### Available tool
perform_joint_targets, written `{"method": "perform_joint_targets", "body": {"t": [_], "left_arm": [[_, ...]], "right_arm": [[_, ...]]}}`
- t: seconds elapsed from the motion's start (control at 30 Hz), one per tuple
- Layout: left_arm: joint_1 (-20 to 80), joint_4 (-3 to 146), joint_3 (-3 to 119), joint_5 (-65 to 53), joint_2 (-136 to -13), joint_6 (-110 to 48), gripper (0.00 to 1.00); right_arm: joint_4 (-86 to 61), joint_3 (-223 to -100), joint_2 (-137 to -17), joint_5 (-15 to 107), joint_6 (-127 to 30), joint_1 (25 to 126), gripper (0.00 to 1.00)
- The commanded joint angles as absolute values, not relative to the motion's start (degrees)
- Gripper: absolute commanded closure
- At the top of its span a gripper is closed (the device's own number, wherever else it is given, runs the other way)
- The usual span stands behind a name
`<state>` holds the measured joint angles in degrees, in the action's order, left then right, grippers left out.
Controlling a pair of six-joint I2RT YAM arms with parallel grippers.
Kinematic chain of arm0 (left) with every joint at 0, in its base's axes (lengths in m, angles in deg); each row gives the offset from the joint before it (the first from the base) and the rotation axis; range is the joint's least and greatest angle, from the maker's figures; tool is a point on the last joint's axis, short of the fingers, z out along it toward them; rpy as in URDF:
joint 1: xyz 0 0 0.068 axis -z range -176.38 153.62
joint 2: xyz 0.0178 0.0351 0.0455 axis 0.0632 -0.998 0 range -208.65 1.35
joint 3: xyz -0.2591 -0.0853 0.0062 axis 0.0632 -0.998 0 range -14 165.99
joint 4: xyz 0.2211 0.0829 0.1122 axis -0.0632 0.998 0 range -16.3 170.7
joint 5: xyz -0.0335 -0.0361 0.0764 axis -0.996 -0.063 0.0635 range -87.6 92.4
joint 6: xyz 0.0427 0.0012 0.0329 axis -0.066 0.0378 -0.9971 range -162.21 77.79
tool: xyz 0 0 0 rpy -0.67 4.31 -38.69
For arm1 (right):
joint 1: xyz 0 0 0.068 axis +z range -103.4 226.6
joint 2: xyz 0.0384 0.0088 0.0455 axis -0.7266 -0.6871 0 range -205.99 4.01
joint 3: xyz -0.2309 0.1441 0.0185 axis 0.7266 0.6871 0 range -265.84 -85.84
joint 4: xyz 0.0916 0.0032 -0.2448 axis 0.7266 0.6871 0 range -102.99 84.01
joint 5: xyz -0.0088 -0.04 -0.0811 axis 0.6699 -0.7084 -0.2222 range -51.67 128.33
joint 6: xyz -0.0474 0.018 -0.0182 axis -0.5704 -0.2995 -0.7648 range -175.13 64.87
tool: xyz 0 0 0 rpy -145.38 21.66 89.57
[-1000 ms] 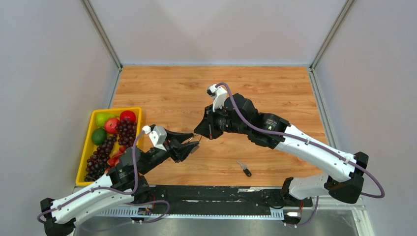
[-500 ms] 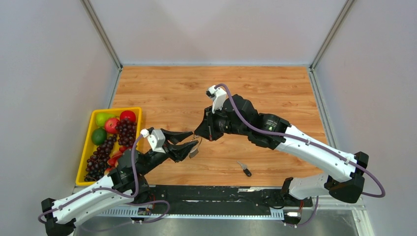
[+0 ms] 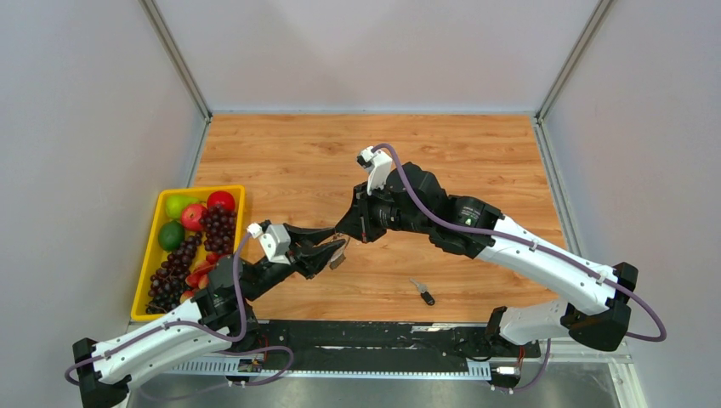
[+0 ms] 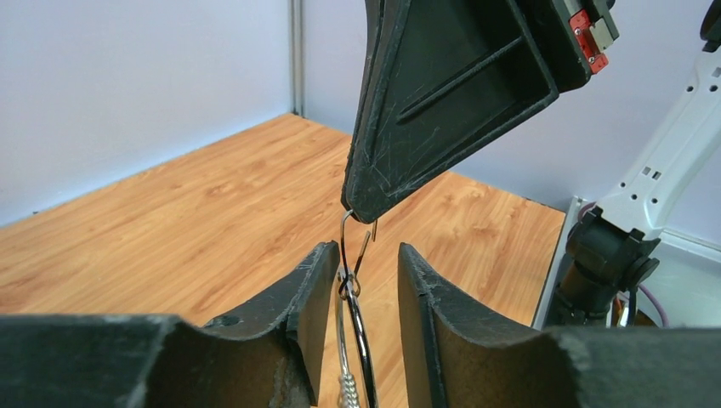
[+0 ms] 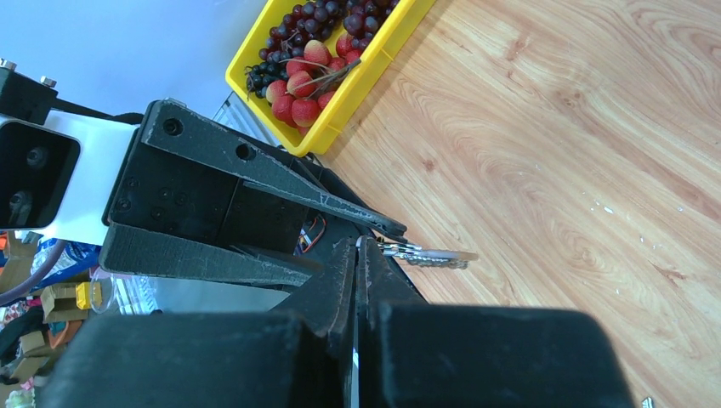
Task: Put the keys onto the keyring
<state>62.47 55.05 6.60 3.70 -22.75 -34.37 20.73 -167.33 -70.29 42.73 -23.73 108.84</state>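
Between the left gripper's [image 4: 367, 252] half-parted fingers, the keyring [image 4: 350, 289] hangs upright, edge-on. Directly above, the right gripper [image 4: 361, 212] is clamped shut on its top wire.

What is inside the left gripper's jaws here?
The keyring stands between the left gripper's spread fingers, its top pinched by the shut right gripper. What hangs lower on it shows between those fingers.
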Motion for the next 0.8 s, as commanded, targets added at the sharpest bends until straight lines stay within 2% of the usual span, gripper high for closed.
{"method": "perform_joint_targets", "body": {"t": [0.0,0.13,0.2,0.3,0.43,0.53,0.6,0.77], "left_arm": [[62.7,51.7,6.7,2.8,-23.1,-36.3,0.61],[62.7,51.8,6.8,2.8,-23.7,-36.6,0.73],[62.7,51.8,6.8,1.7,-24.1,-36.7,0.76],[62.7,52.0,7.0,1.0,-24.3,-36.8,0.75],[62.7,52.5,7.0,1.1,-24.1,-36.8,0.67],[62.7,52.6,7.0,1.2,-24.1,-36.8,0.65],[62.7,52.6,7.0,1.2,-24.1,-36.9,0.66],[62.7,52.6,7.1,1.7,-23.7,-37.1,0.76]], "right_arm": [[19.0,-170.2,-69.4,42.4,-24.0,109.2,1.00],[19.1,-170.2,-69.3,42.4,-23.9,109.4,1.00],[19.0,-170.4,-69.3,42.4,-23.9,109.5,1.00],[19.0,-170.6,-69.3,42.3,-23.8,109.6,1.00],[19.0,-170.8,-69.5,42.1,-23.9,109.7,1.00],[19.0,-171.0,-69.6,42.1,-23.8,109.9,1.00],[19.1,-171.2,-69.6,42.1,-23.8,110.0,1.00],[19.1,-171.1,-69.6,42.0,-23.9,110.1,1.00]]}}
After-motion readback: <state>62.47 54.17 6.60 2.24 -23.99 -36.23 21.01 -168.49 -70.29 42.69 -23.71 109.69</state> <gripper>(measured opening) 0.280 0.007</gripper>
